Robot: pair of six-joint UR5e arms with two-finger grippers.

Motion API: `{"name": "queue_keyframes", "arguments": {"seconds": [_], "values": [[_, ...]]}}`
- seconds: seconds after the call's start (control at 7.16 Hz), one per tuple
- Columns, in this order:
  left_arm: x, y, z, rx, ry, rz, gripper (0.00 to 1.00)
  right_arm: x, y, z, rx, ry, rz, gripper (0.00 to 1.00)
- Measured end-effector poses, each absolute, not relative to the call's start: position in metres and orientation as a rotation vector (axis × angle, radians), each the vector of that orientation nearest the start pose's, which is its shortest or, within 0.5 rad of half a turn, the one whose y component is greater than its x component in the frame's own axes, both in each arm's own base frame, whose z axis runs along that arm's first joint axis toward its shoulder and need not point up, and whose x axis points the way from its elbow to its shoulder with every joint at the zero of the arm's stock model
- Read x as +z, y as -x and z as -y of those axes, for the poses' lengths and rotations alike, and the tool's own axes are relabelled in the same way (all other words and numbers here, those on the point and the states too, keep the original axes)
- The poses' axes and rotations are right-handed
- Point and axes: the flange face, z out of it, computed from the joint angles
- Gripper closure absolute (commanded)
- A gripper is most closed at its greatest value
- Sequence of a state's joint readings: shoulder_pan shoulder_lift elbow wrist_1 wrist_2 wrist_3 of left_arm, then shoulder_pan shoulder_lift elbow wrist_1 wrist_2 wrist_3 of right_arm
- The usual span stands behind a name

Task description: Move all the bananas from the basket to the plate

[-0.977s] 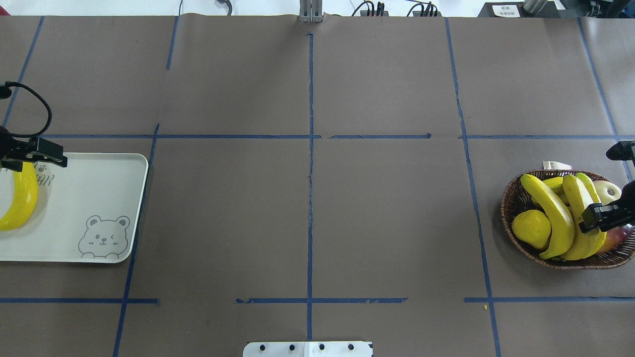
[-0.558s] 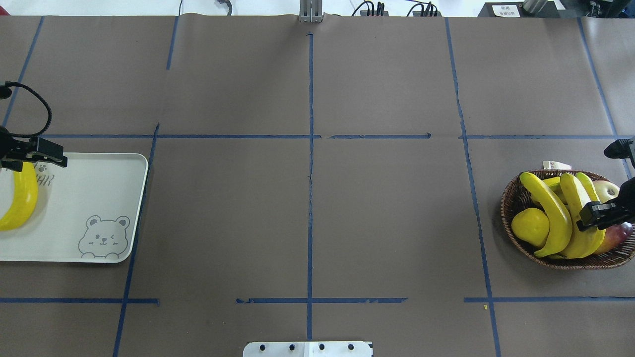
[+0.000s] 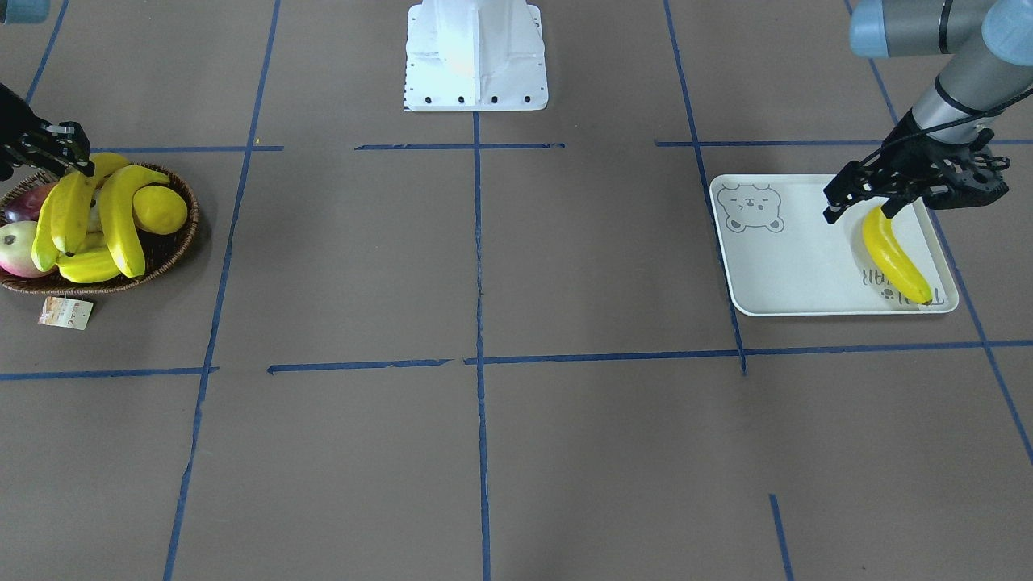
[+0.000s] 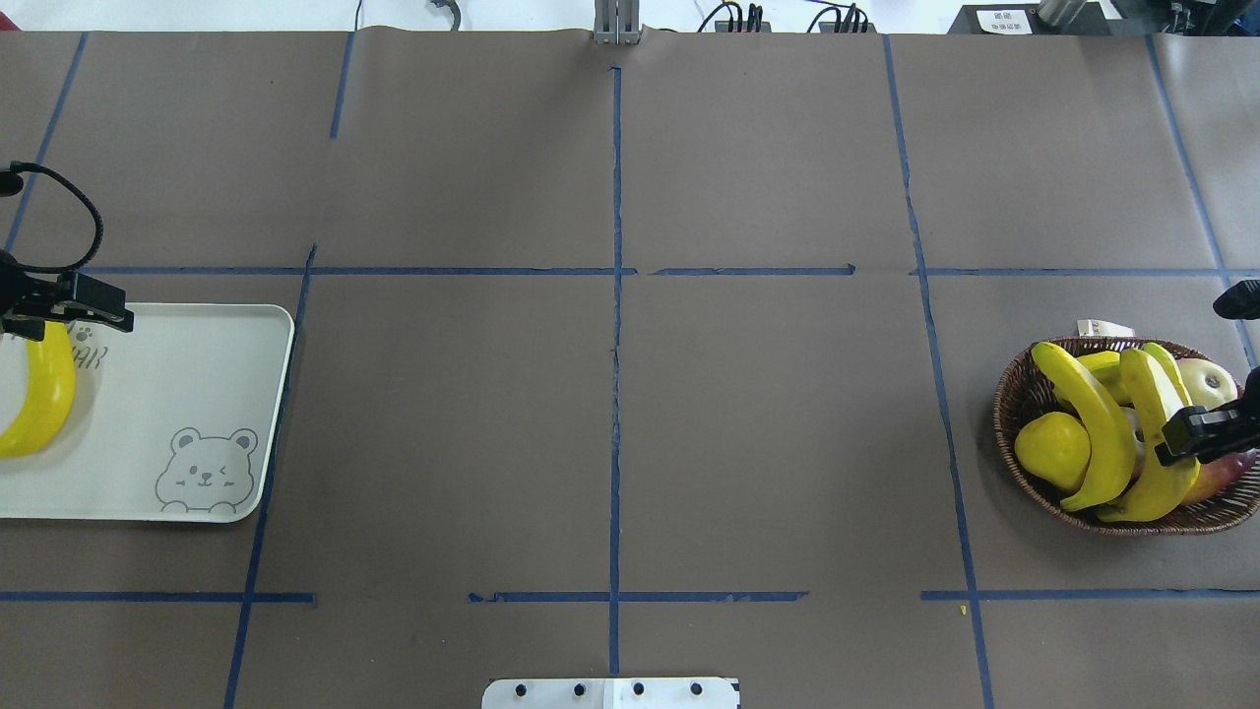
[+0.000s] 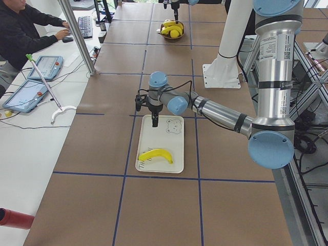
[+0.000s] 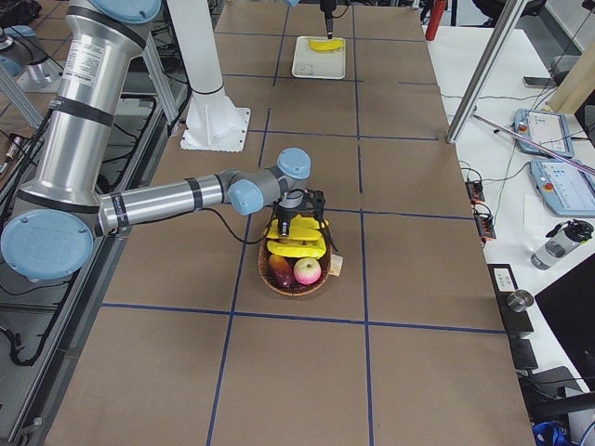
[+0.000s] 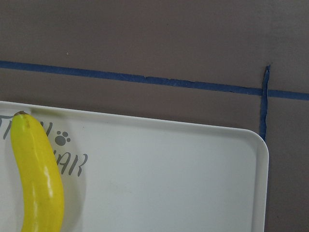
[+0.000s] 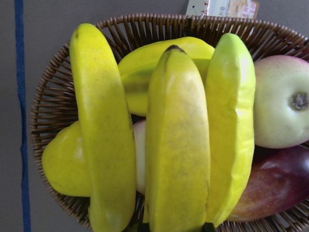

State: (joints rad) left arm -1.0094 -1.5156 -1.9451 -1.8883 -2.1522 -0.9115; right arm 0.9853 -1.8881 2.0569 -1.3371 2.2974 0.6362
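Brown paper table (image 4: 768,414), gridded with blue tape (image 4: 616,394). Pale green-pink apple (image 8: 282,101) pressed against dark red fruit (image 8: 275,188); round lemon (image 4: 1051,451) apart from both. White mount plate (image 3: 476,52) at one edge. Side bench: person (image 5: 20,31) at keyboard (image 5: 84,25), tablet (image 5: 45,66), clear bottle (image 6: 558,246).

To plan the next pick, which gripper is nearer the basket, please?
Right: the right gripper sits over the basket; the left gripper hangs over the far plate.

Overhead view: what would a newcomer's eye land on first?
The basket at far right, heaped with yellow bananas under the right hand, stands out first. At far left, a single banana lies on the white bear-printed plate, the left hand open over its tip.
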Motion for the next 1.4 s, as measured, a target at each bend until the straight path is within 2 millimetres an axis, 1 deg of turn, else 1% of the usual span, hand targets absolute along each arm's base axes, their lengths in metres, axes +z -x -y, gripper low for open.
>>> {"name": "queue_keyframes", "arguments": {"seconds": [0.14,0.42,0.56,0.7,0.84,0.98,1.12,1.26,1.4], "values": [[0.472,-0.188,0.447,-0.145,-0.081,-0.830,0.01,0.528,0.133,0.342,-0.107,0.076,0.807,0.99],[0.472,-0.188,0.447,-0.146,-0.080,-0.829,0.01,0.522,0.090,0.337,-0.116,0.011,0.833,0.99],[0.472,-0.189,0.447,-0.145,-0.079,-0.830,0.01,0.515,0.065,0.337,-0.122,-0.044,0.859,1.00],[0.472,-0.189,0.447,-0.144,-0.078,-0.831,0.01,0.501,0.045,0.340,-0.132,-0.104,0.896,1.00],[0.471,-0.190,0.447,-0.142,-0.078,-0.833,0.01,0.484,0.035,0.348,-0.142,-0.151,0.945,1.00],[0.471,-0.192,0.446,-0.138,-0.078,-0.836,0.01,0.459,0.036,0.366,-0.156,-0.198,0.991,1.00],[0.468,-0.194,0.448,-0.134,-0.082,-0.841,0.01,0.426,0.048,0.392,-0.153,-0.224,1.044,1.00],[0.458,-0.198,0.453,-0.141,-0.090,-0.857,0.01,0.379,0.076,0.419,-0.130,-0.217,1.108,1.00],[0.438,-0.210,0.461,-0.167,-0.093,-0.888,0.01,0.330,0.116,0.436,-0.102,-0.184,1.158,1.00]]}}
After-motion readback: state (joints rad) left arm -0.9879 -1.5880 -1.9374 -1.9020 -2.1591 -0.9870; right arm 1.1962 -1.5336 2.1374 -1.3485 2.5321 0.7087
